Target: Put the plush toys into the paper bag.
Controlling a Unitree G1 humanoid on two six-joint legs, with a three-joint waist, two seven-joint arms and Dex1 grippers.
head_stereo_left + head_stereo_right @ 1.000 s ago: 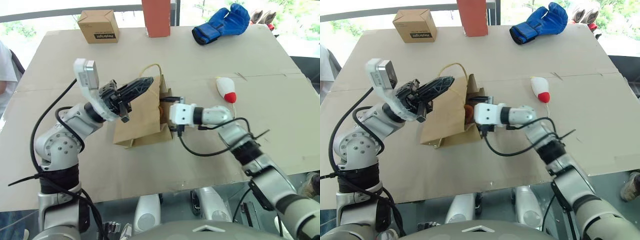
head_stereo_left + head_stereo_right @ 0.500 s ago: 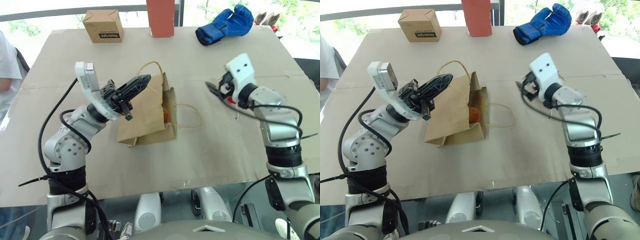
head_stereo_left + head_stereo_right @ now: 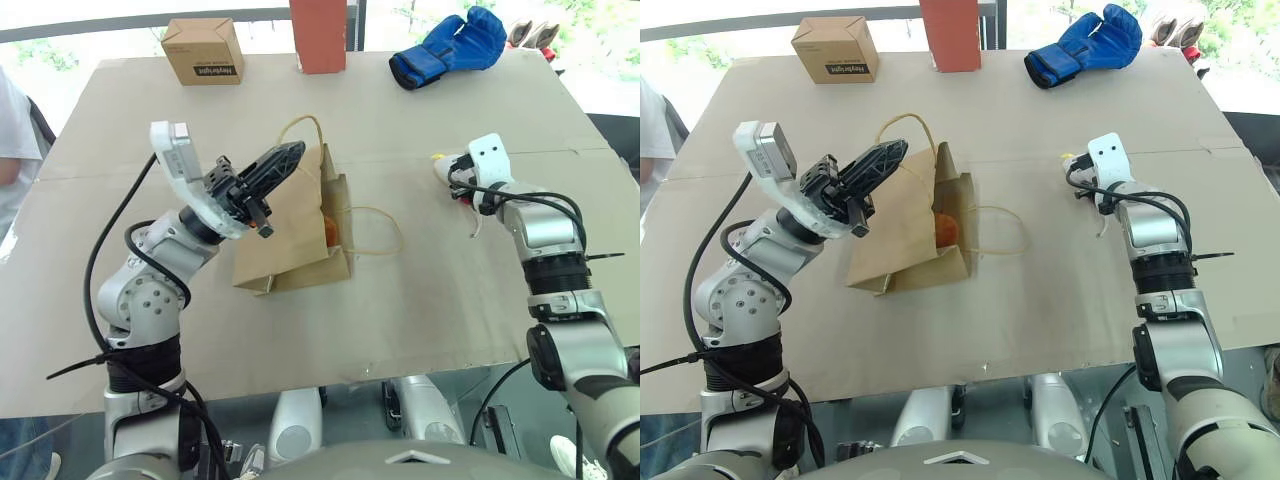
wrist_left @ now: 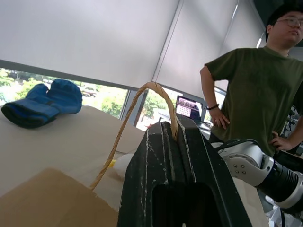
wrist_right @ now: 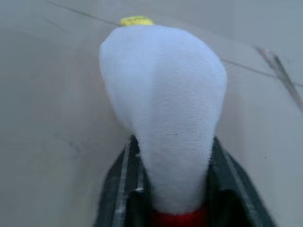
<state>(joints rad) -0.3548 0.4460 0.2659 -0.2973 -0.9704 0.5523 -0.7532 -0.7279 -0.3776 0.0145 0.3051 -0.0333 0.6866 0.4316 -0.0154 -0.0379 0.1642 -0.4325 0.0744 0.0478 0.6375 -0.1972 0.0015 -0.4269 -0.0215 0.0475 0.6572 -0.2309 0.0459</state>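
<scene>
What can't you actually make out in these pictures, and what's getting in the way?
- Orange plush toy: mostly hidden inside the paper bag in the eye views.
- White plush toy: in the right eye view, mostly covered by the right gripper.
- White plush toy's red end: cut off by the edge in the right wrist view.
- Print on the small cardboard box: too small to read.
</scene>
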